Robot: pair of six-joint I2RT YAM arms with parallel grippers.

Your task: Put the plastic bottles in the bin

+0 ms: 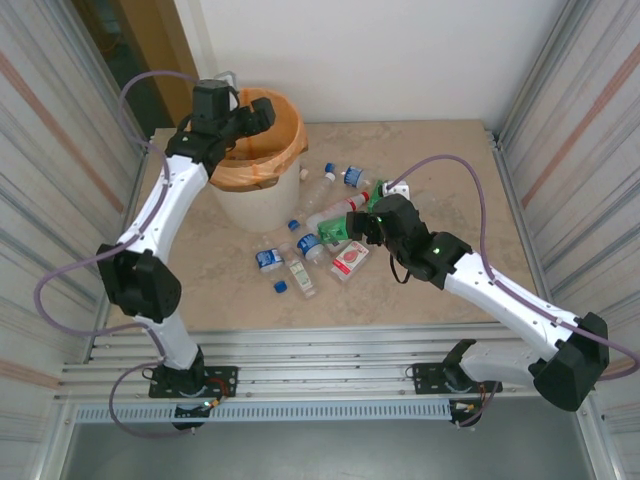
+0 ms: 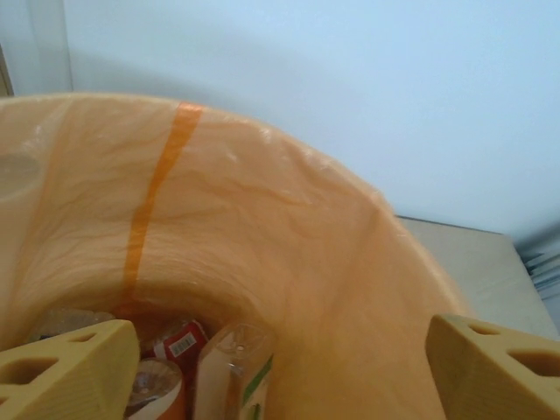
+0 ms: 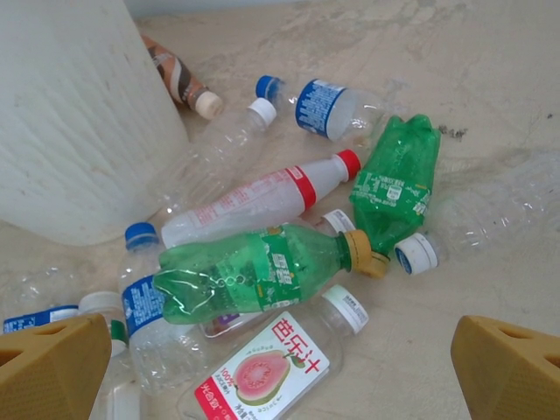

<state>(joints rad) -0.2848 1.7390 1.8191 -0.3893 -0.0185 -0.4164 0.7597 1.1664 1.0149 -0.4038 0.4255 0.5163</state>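
Table: beige stone-patterned top. Toward the far-left corner stands a white bin, upright, with an orange liner. In the middle, just right of the bin, lie scattered plastic bottles, several overlapping: yellow-capped green bottle, crushed green bottle, red-capped clear bottle, guava-labelled bottle, brown bottle just beside the bin, and others clear with blue labels.

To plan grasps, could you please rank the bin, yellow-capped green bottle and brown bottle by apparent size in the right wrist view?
1. bin
2. yellow-capped green bottle
3. brown bottle, though farther and partly hidden
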